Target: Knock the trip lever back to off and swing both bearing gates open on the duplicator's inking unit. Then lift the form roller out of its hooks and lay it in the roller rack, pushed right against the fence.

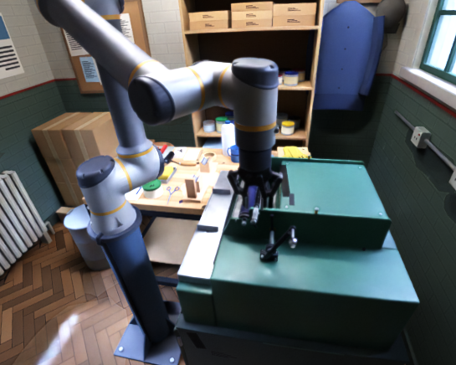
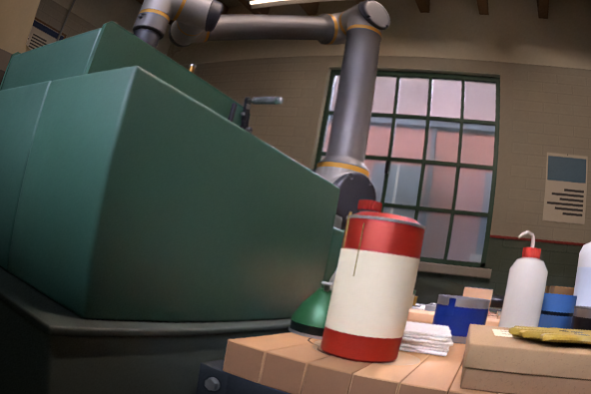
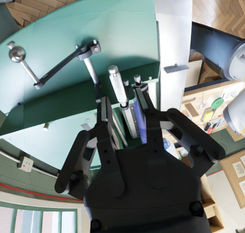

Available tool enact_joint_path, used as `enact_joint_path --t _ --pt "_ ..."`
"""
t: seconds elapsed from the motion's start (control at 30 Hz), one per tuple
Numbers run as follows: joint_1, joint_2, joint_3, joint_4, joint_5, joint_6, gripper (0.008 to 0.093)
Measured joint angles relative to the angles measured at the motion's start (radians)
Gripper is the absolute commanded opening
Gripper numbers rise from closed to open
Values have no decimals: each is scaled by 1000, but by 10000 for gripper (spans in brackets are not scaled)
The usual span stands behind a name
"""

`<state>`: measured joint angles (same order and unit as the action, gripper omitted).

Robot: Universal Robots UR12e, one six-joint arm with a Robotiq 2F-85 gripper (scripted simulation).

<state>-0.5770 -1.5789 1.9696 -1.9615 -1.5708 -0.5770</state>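
Observation:
My gripper [image 3: 122, 100] [image 1: 252, 200] hangs over the inking unit at the left edge of the green duplicator [image 1: 310, 251]. It is partly open and holds nothing. The blue form roller [image 3: 140, 118] [image 1: 252, 196] lies in the unit under my fingers, beside a steel roller [image 3: 118, 85]. The trip lever [image 3: 59, 64] [image 1: 279, 242], a dark arm with a steel knob [image 3: 16, 53], sits on the sloping green top in front of the unit. The bearing gates and the roller rack are hard to make out.
The robot's own arm and pedestal [image 1: 126, 234] stand left of the duplicator. A grey side shelf [image 1: 206, 234] runs along the machine's left edge. A cluttered workbench [image 1: 180, 184] lies behind it, with shelves [image 1: 252, 62] further back. A red and white can [image 2: 372, 283] stands on the bench.

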Motion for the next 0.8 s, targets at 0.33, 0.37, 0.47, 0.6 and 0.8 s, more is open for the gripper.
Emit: enact_joint_path --t 0.33,0.37,0.47,0.6,0.8 --pt "0 -40 -93 131 0 0 420" --pt "0 -44 -108 149 0 0 420" --pt "0 -52 -133 176 0 0 420" --pt "0 -49 -128 176 0 0 420" --pt "0 -49 -127 177 0 0 420"
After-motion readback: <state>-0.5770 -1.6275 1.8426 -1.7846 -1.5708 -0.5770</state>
